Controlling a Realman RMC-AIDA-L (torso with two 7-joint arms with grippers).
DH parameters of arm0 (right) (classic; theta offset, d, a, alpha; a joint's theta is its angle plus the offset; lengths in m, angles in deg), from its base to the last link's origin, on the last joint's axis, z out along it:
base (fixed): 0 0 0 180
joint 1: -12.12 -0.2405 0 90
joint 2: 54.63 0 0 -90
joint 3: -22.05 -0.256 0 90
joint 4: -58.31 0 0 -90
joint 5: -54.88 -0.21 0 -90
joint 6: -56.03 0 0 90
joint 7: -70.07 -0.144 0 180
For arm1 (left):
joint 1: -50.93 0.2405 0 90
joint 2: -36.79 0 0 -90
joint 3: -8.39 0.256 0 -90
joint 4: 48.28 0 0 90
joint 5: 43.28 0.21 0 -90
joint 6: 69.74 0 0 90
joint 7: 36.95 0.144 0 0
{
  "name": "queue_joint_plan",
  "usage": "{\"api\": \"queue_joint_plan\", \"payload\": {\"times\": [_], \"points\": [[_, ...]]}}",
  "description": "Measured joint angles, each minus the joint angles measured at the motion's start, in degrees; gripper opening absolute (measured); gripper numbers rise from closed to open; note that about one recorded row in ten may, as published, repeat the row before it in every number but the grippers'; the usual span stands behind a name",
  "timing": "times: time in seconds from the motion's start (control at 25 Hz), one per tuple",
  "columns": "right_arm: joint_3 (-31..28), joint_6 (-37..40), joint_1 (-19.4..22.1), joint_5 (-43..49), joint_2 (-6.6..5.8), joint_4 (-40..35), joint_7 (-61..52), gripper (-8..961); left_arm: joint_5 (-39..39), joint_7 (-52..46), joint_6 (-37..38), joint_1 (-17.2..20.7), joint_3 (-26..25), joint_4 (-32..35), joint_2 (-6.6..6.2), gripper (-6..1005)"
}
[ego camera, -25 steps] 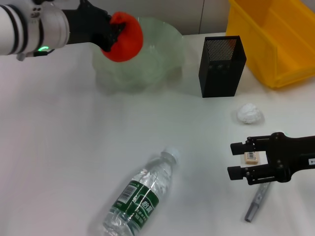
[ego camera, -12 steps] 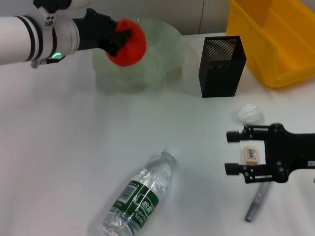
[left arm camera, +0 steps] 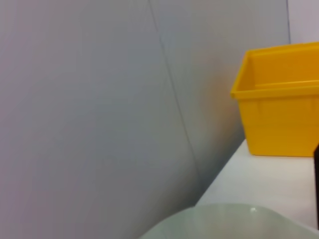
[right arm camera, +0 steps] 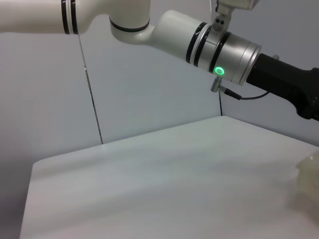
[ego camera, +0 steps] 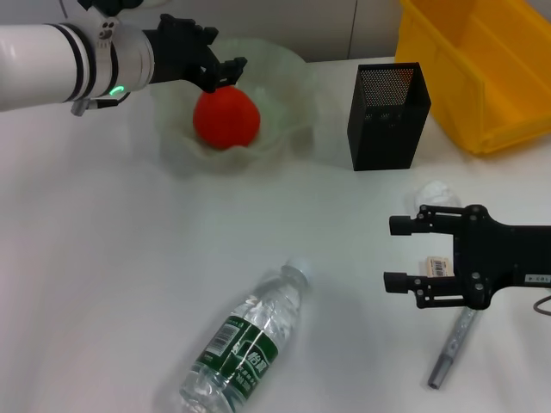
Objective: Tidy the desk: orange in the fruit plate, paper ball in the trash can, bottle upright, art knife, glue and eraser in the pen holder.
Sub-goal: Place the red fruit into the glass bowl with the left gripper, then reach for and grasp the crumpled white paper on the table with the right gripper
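The orange (ego camera: 225, 119) lies inside the pale-green fruit plate (ego camera: 288, 77) at the back left. Just above it, my left gripper (ego camera: 220, 70) hangs open and holds nothing. The bottle (ego camera: 245, 344) lies on its side near the front edge. On the right, my right gripper (ego camera: 394, 253) is open, its fingers on either side of the eraser (ego camera: 439, 266), which rests on the table. The paper ball (ego camera: 433, 193) shows partly behind that gripper. A grey art knife (ego camera: 450, 348) lies under the right arm. The black pen holder (ego camera: 387, 103) stands beside the yellow trash can (ego camera: 482, 60). The glue is out of view.
The white table reaches a grey wall at the back. In the left wrist view the trash can (left arm camera: 279, 109) and the fruit plate's rim (left arm camera: 234, 221) show. The right wrist view shows my left arm (right arm camera: 219, 47) over the table.
My left gripper has let go of the orange, which now rests in the fruit plate. My right gripper has kept its fingers open around the eraser and shifted slightly left.
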Motion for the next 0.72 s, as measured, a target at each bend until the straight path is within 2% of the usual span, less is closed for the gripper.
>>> {"api": "queue_joint_plan", "payload": {"times": [0.2,0.48,0.6,0.68,0.72], "points": [[-0.28,0.06,0.48,0.00,0.00,0.03,-0.02,761,-0.25,-0.50,-0.56,0.25,-0.19,0.52,0.02,564],[-0.33,0.09,0.92,0.00,-0.07,0.01,-2.14,762,-0.10,-6.23,4.77,3.44,-0.33,6.80,-0.51,553],[-0.34,0.02,0.96,0.67,-0.77,-0.30,-5.74,761,0.09,-7.06,8.05,4.67,-0.57,8.74,-0.65,548],[-0.39,-0.13,0.72,1.82,-1.79,-0.77,-9.46,761,0.15,-9.71,16.27,7.98,-1.63,13.09,-0.83,546],[-0.39,-0.13,0.72,1.82,-1.79,-0.77,-9.46,761,0.15,-9.71,16.27,7.98,-1.63,13.09,-0.83,544]]}}
